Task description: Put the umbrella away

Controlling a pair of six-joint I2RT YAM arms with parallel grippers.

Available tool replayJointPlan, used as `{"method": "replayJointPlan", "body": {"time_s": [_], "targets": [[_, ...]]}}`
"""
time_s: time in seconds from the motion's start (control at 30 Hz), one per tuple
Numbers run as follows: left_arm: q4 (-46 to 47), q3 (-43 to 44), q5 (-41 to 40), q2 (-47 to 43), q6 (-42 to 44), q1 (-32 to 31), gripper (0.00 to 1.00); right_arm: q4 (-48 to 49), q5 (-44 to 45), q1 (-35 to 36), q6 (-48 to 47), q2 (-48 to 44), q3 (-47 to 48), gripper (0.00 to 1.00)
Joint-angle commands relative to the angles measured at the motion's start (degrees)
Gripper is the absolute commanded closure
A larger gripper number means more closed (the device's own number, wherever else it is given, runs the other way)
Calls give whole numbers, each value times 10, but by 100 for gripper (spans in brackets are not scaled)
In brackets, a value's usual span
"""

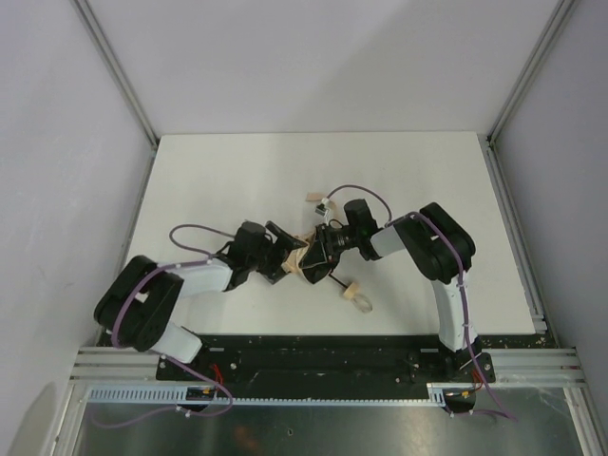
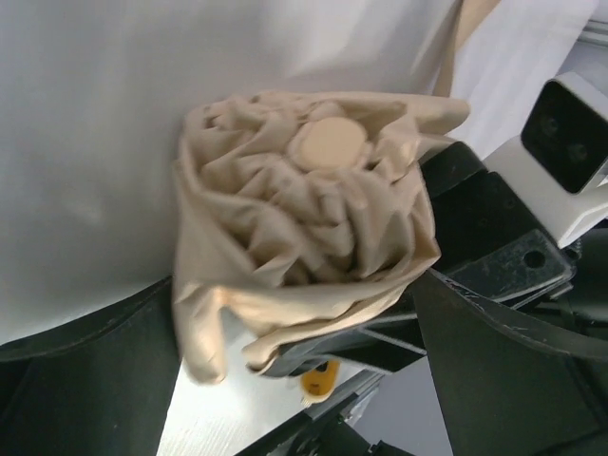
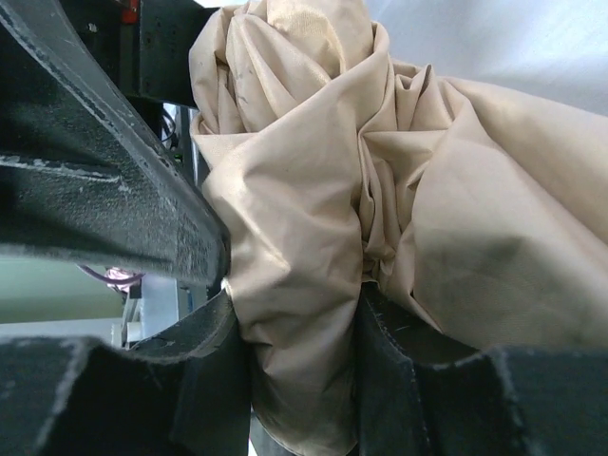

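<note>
Your right pincer (image 1: 316,249) clamps the bunched umbrella (image 2: 313,237); your left pincer (image 1: 288,251) stands wide apart, just beside the fabric.

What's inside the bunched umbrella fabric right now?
A round tan cap shows amid the folds of the umbrella. The right hand pinches the fabric from outside. Anything deeper, ribs or shaft, is covered by fabric.

I see the umbrella (image 2: 304,247) as creased matt beige cloth, its handle (image 1: 351,289) smooth pale wood; the right gripper (image 3: 304,370) is grainy black plastic.
</note>
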Motion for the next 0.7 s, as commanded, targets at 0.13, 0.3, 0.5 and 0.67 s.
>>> {"method": "replayJointPlan", "body": {"time_s": [0.13,0.3,0.5,0.67], "targets": [[53,21,-41,111,-16,-11,7,-170,27,22,-47,27,-12,100],[72,-1,-73,122,12,-8,46,-202,26,29,-79,11,-6,100],[76,-28,-65,107,20,-6,89,-267,72,44,-121,-26,16,98],[74,-47,-51,82,9,-9,100,-367,222,66,-174,-112,36,50]]}}
